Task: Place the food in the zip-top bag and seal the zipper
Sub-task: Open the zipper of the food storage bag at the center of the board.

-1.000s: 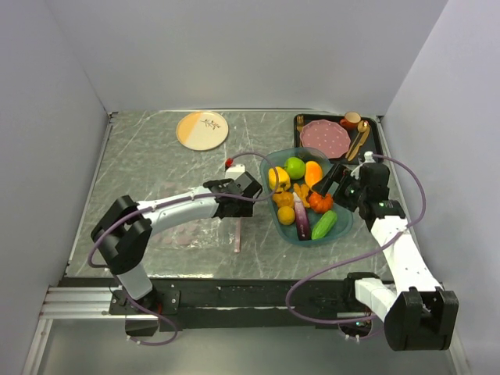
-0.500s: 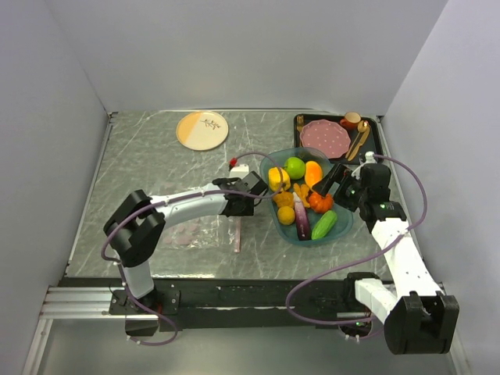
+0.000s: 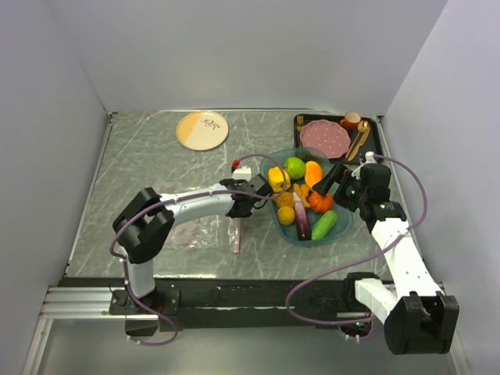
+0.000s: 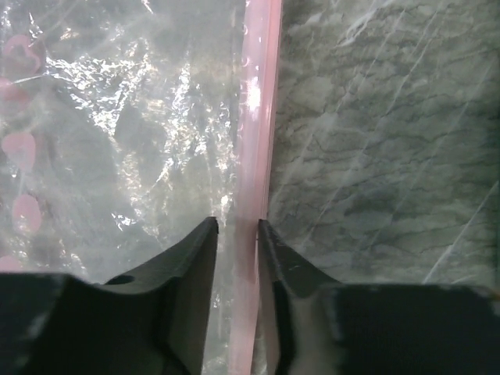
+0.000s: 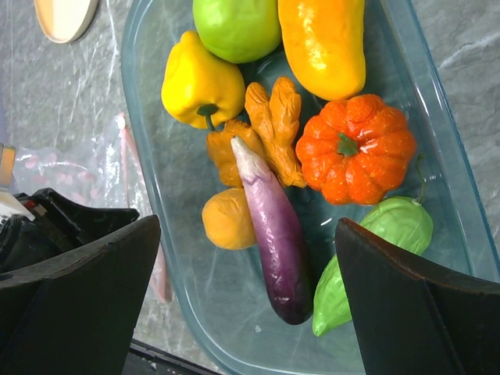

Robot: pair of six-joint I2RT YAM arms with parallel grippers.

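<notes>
The clear zip-top bag (image 3: 199, 230) (image 4: 141, 117) lies flat on the marble table left of the teal tray (image 3: 308, 244). Its pink zipper (image 3: 236, 237) (image 4: 258, 117) runs along the bag's right edge. My left gripper (image 3: 241, 211) (image 4: 237, 224) is low over the zipper's middle, jaws narrowly apart and straddling the strip. The food (image 3: 301, 195) sits in the tray: yellow pepper (image 5: 199, 82), green apple (image 5: 234, 27), red-orange pumpkin (image 5: 355, 148), purple eggplant (image 5: 273, 234), green cucumber (image 5: 332, 301). My right gripper (image 3: 328, 181) (image 5: 248, 226) hovers wide open above the eggplant, holding nothing.
An orange-and-cream plate (image 3: 202, 130) lies at the back left. A black tray (image 3: 375, 141) with a pink plate (image 3: 326, 137) and brown items stands at the back right. Grey walls close in on both sides. The tray's wall (image 5: 144, 156) is close beside the zipper.
My left arm has stretched further right toward the tray, and its jaws have narrowed around the pink zipper. The right arm and the food have not moved.
</notes>
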